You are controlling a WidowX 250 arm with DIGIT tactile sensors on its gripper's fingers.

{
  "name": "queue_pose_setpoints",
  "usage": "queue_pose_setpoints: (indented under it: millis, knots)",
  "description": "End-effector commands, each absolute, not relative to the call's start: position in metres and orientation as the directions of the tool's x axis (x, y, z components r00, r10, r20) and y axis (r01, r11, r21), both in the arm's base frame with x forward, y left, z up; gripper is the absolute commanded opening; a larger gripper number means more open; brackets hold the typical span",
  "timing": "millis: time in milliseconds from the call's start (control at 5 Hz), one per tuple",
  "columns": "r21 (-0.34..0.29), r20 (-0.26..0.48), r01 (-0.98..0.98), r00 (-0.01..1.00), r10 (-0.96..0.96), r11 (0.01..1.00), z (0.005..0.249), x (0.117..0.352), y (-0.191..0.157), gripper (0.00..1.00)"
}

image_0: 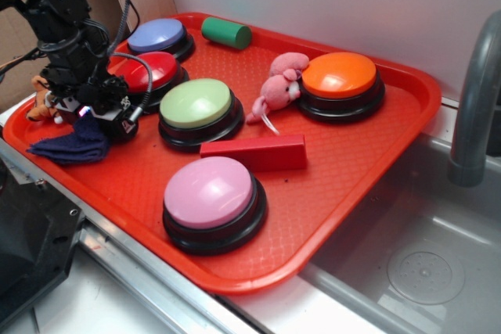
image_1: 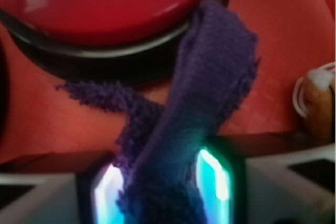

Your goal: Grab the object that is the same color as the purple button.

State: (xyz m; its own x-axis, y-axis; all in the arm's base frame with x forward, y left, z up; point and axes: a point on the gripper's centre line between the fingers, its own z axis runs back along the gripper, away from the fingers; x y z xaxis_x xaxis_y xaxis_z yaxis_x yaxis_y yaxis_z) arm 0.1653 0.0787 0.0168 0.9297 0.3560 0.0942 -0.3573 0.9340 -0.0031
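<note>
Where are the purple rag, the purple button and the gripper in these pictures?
purple rag (image_0: 72, 146), exterior view, middle of the bunched cloth on the tray.
purple button (image_0: 156, 35), exterior view, centre of its dome.
gripper (image_1: 164, 182), wrist view, midway between its lit fingertips, clamped on the rag.

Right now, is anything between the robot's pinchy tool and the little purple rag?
No. The tool is already shut on the purple rag, with the cloth pinched between its lit fingers. Nothing sits between them; the red button lies just beyond.
</note>
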Motion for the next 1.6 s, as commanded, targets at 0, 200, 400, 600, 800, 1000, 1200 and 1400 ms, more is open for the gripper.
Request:
queue_pose_setpoints:
  millis: [0,200,400,600,800,1000,1200,1400]
  knots:
    - [0.046,0.058,-0.386,0.922,0.383,0.921,0.034,0.168,0.082,0.00]
    - [0.082,0.046,-0.420,0.908,0.417,0.904,0.052,0.170,0.077,0.00]
    - [0.032,0.064,-0.380,0.924,0.378,0.924,0.078,0.182,0.054,0.00]
    - [-0.061,0.090,-0.307,0.946,0.312,0.950,0.107,0.197,0.017,0.00]
    - [-0.065,0.085,-0.231,0.968,0.236,0.971,0.128,0.207,-0.013,0.00]
    - [-0.043,0.066,-0.152,0.986,0.154,0.988,0.136,0.209,-0.035,0.00]
    - [-0.014,-0.030,-0.090,0.996,0.090,0.996,0.133,0.204,-0.034,0.00]
    - [0.031,-0.023,-0.138,0.990,0.139,0.990,0.125,0.204,-0.022,0.00]
